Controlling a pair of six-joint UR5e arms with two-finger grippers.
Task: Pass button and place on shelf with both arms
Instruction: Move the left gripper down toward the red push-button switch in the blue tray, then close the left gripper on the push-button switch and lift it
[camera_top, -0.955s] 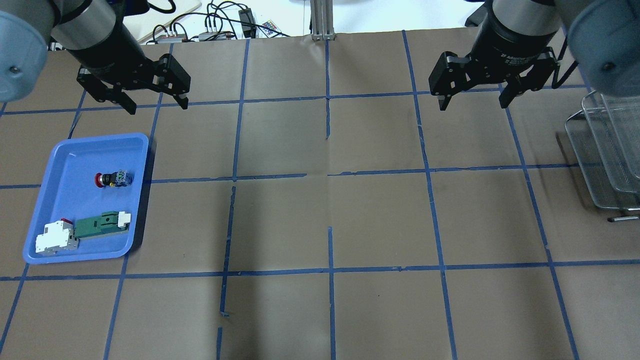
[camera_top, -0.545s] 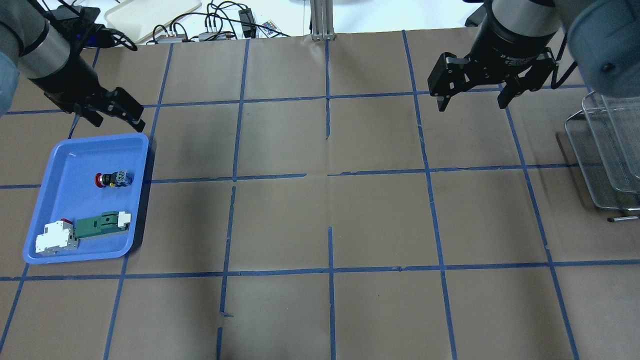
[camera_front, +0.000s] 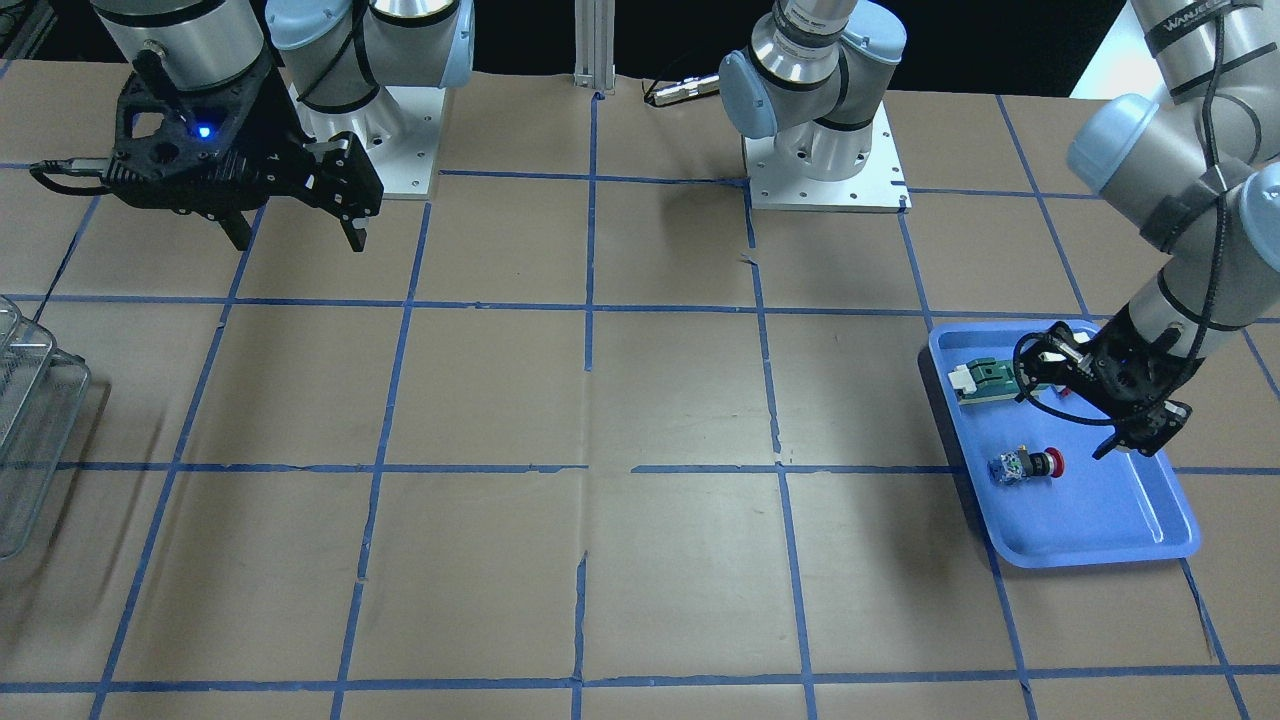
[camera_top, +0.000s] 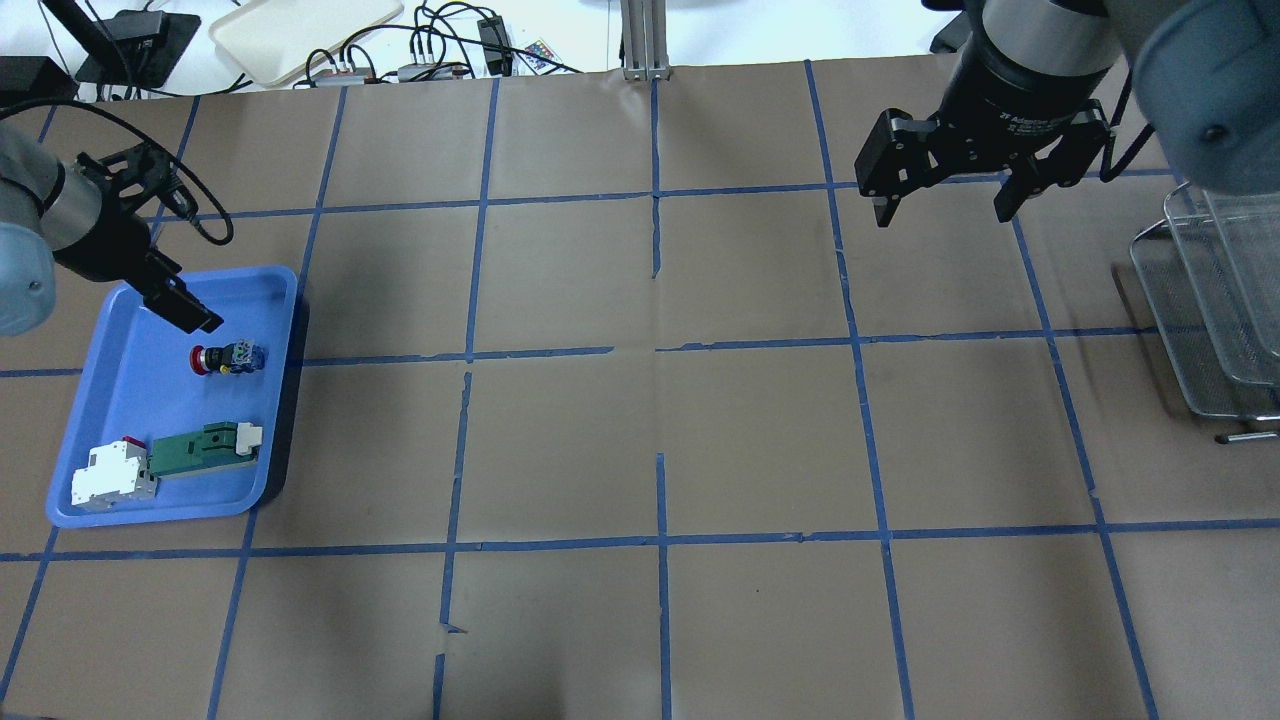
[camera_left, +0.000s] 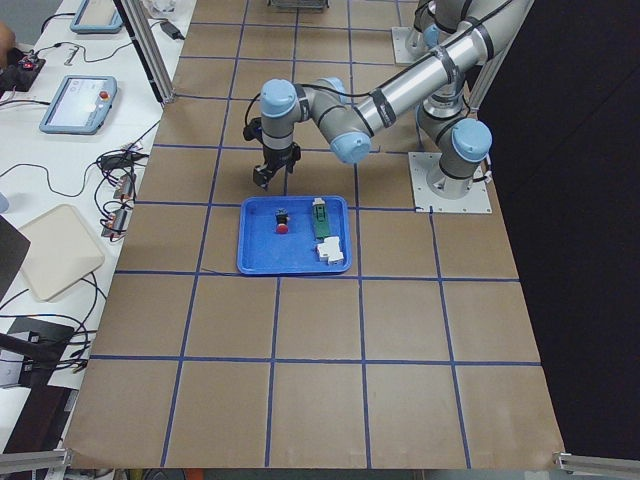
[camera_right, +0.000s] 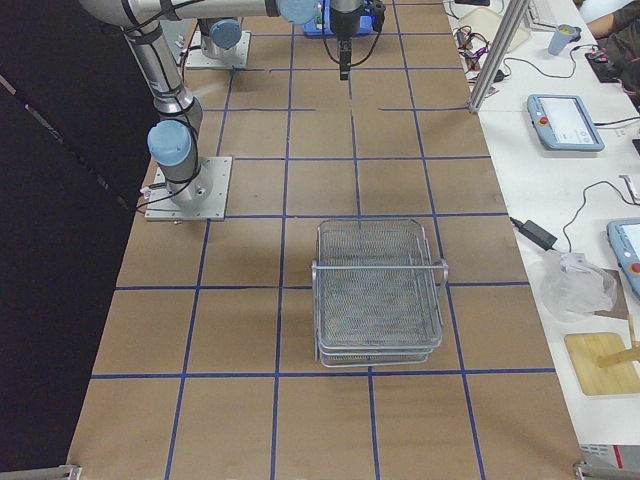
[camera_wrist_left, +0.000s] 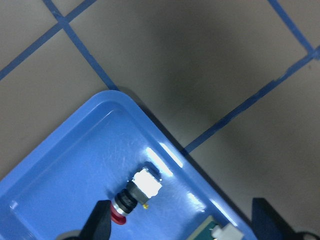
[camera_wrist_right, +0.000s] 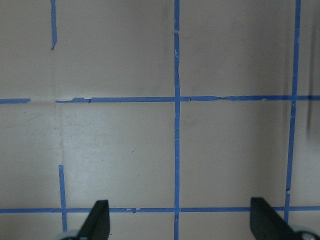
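The button (camera_top: 225, 358) lies on its side in the blue tray (camera_top: 140, 390), red head to the left; it also shows in the front view (camera_front: 1025, 466) and the left wrist view (camera_wrist_left: 135, 195). My left gripper (camera_top: 190, 312) is open and empty, hovering over the tray's far part well above the button (camera_front: 1060, 427), jaws either side of it in the wrist view (camera_wrist_left: 182, 225). My right gripper (camera_top: 942, 213) is open and empty above the table at the back right (camera_front: 300, 240). The wire-mesh shelf (camera_top: 1200, 310) stands at the right edge (camera_right: 378, 290).
A green-and-white flat part (camera_top: 200, 450) and a white block (camera_top: 110, 475) lie in the tray's near half. Brown paper with a blue tape grid covers the table (camera_top: 660, 440). Cables and a cream tray (camera_top: 300, 30) lie beyond the far edge.
My left arm has swung left and down from the back of the table to over the tray's far corner by the button. The right gripper has hardly moved.
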